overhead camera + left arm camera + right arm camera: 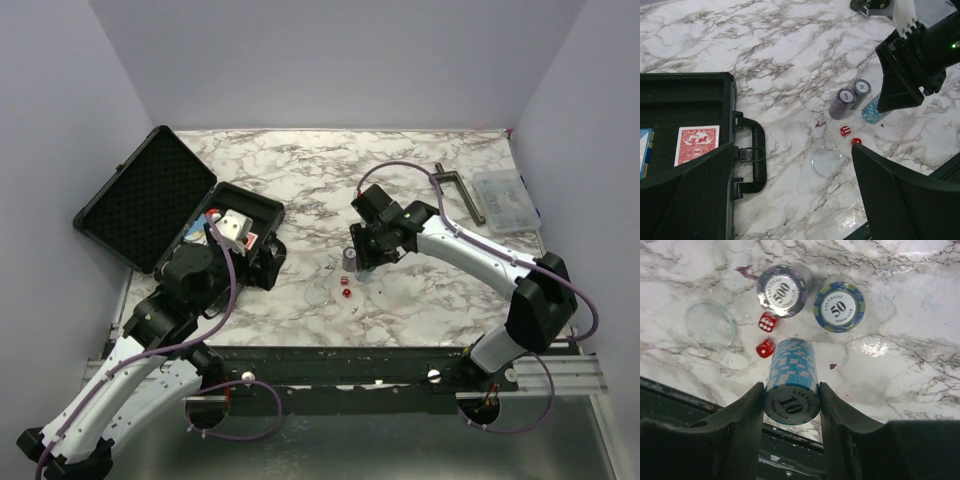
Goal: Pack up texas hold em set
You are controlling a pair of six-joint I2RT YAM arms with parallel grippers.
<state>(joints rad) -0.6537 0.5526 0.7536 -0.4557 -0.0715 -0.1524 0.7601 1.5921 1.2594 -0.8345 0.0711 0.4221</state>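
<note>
The black case (245, 205) lies open at the left, its foam-lined lid (145, 195) tipped back. A red card deck (696, 144) and a blue deck (644, 150) lie inside it. My right gripper (791, 400) is shut on a light-blue "10" chip stack (791, 375), just above the table. A purple "500" stack (781, 290) and a blue "50" stack (839, 303) stand beyond it. Two red dice (767, 322) lie beside them. My left gripper (795, 167) is open and empty above the table, next to the case handle (757, 155).
A clear round disc (827, 161) lies on the marble near the dice. A clear compartment box (505, 200) and a dark T-shaped clamp (458, 190) sit at the back right. The dark mounting rail (400, 365) runs along the near edge.
</note>
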